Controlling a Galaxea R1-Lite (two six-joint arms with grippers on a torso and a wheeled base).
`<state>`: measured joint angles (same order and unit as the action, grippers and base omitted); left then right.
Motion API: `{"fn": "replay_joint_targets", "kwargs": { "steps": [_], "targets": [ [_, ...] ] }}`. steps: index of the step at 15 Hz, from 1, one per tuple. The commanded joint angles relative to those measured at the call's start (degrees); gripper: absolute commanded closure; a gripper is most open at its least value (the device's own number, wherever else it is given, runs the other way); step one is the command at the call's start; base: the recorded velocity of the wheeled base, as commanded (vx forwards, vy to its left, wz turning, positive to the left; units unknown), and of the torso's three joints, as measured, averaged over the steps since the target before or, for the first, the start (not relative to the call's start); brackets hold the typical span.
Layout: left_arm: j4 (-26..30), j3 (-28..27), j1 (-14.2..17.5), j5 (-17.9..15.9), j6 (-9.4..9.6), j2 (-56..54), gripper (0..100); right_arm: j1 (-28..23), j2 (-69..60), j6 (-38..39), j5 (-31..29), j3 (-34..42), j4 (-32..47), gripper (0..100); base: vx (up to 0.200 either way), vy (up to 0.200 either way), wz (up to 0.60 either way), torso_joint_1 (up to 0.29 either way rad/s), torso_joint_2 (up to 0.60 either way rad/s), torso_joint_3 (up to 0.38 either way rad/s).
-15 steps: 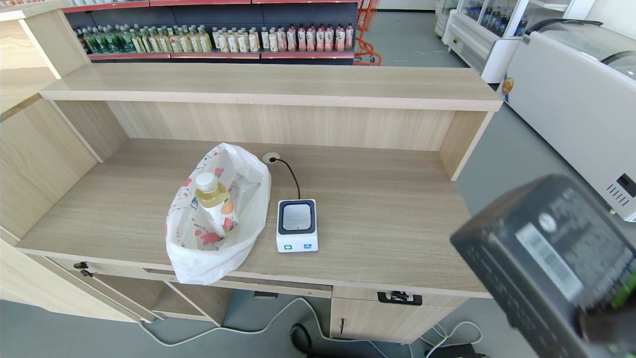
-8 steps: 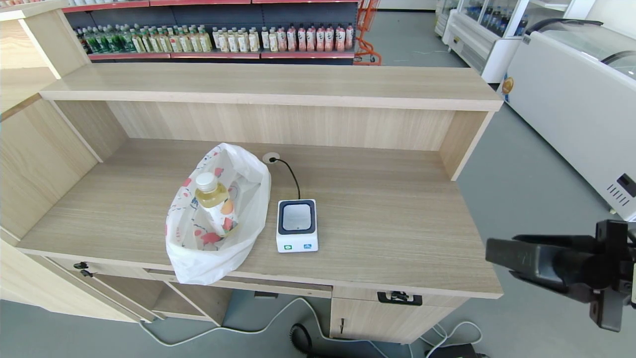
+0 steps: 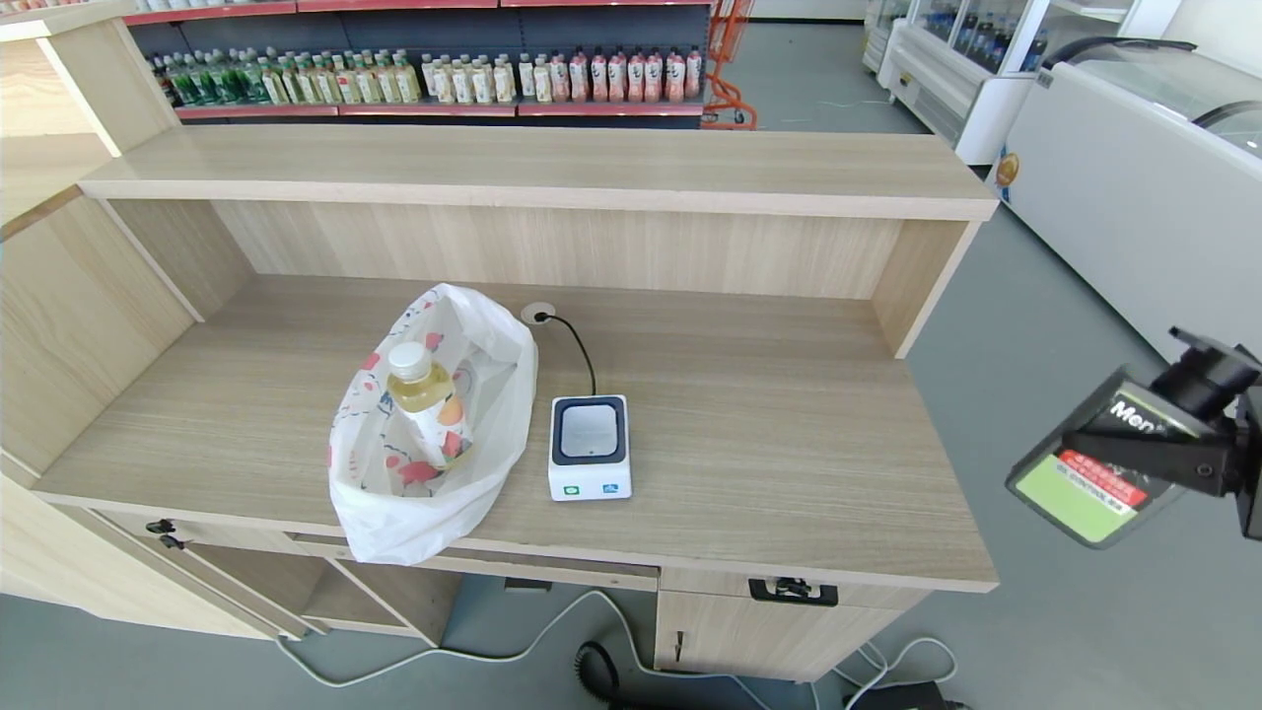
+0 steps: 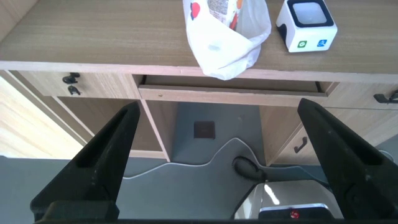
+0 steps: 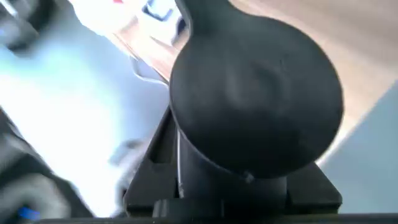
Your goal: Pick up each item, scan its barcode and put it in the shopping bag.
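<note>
1. Head view: a light wood counter (image 3: 769, 434) fills the middle of the frame. The white shopping bag (image 3: 414, 513) stands open on it, at the middle left. A drink bottle (image 3: 426, 399) with yellow drink in it stands inside the bag.
2. Head view: the small white scanner (image 3: 589, 447) sits on the counter just to the right of the bag. A black cable (image 3: 577, 345) runs from it to a hole at the back of the counter.
3. Head view: at the right edge of the frame, the right gripper (image 3: 1134, 459) pinches a dark bottle (image 3: 1080, 488). The bottle is tilted, with its black cap to the upper right. It is off the counter, over the grey floor (image 3: 986, 325).
4. Left wrist view: the left gripper (image 4: 219, 112) has its two fingers spread wide with nothing between them. It hangs in front of the counter, higher than the counter top. The bag (image 4: 227, 37) and the scanner (image 4: 306, 22) sit side by side on the counter.
5. Right wrist view: the dark bottle (image 5: 255, 99) is very close and looks round and black. Wood from the counter shows behind it. The rest is too blurry to tell.
</note>
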<state>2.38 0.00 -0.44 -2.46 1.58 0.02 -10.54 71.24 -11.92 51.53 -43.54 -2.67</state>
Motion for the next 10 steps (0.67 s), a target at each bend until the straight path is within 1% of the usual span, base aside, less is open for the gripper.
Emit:
{"fn": "replay_joint_targets", "kwargs": {
  "steps": [1,2,3,4,5,6,8,10],
  "targets": [
    [0.0,0.0,0.0,0.0,0.0,-0.02,0,9.05,1.71,44.71,-1.61,-4.88,-18.07,100,0.0,0.0,0.0,0.0,0.0,0.0],
    [0.0,0.0,0.0,0.0,0.0,-0.02,0,9.49,3.29,52.26,-1.96,-5.06,-22.99,100,0.0,0.0,0.0,0.0,0.0,0.0],
    [0.0,0.0,0.0,0.0,0.0,-0.02,0,9.58,9.27,62.11,-2.49,-5.5,-35.12,100,0.0,0.0,0.0,0.0,0.0,0.0],
    [0.0,0.0,0.0,0.0,0.0,-0.02,0,9.4,11.99,57.1,-2.57,-4.53,-36.62,100,0.0,0.0,0.0,0.0,0.0,0.0],
    [0.0,0.0,0.09,0.0,0.0,-0.02,0,9.4,12.96,48.75,-2.31,-2.42,-36.62,100,0.0,0.0,0.0,0.0,0.0,0.0],
    [0.0,0.0,0.09,0.0,0.0,-0.02,0,9.67,12.69,44.97,-1.61,-0.66,-36.44,100,0.0,0.0,0.0,0.0,0.0,0.0],
    [0.0,0.0,0.0,0.0,0.0,-0.02,0,11.16,12.17,45.76,-0.9,-0.4,-36.62,100,0.0,0.0,0.0,0.0,0.0,0.0],
    [0.0,0.0,0.0,0.0,0.0,-0.02,0,12.13,12.96,45.67,-1.17,-1.98,-36.62,100,0.0,0.0,0.0,0.0,0.0,0.0]
  ]
}}
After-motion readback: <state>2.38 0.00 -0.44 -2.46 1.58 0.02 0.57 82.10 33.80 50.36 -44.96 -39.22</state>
